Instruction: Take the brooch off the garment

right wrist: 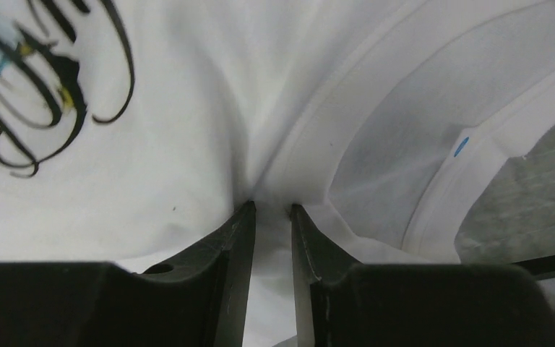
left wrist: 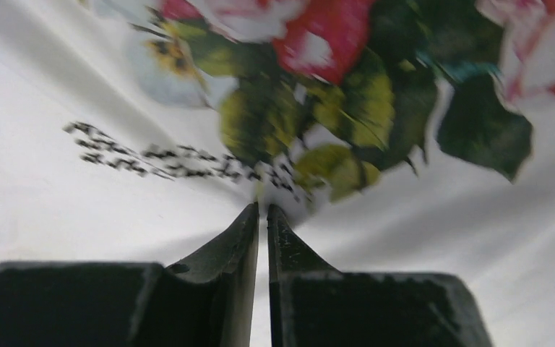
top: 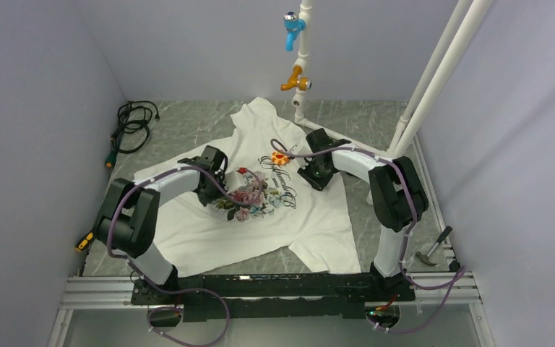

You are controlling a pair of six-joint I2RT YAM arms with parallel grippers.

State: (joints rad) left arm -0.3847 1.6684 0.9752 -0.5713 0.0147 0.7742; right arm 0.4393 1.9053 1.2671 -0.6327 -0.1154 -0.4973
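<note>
White cotton shirt [top: 209, 242], spread on a grey stone-patterned table [top: 188, 119].

Overhead view: the brooch [top: 280, 157], a small orange flower, is seen on the chest at the far end of the black script of the print [top: 256, 194], between the two grippers. The left gripper [top: 207, 189] is set down at the print's left edge, the right gripper [top: 313, 176] at its right side.

Left wrist view: the fingers [left wrist: 242, 242] are clenched on a pinch of cloth beside the printed leaves; the brooch is not shown.

Right wrist view: the fingers [right wrist: 235, 242] are nipped on a fold of cloth beside the collar [right wrist: 433, 210]; the brooch is not shown.

Status: cloth is gripped on both sides of the brooch. The brooch itself is touched by neither gripper, and its removal is judged wholly outstanding.
</note>
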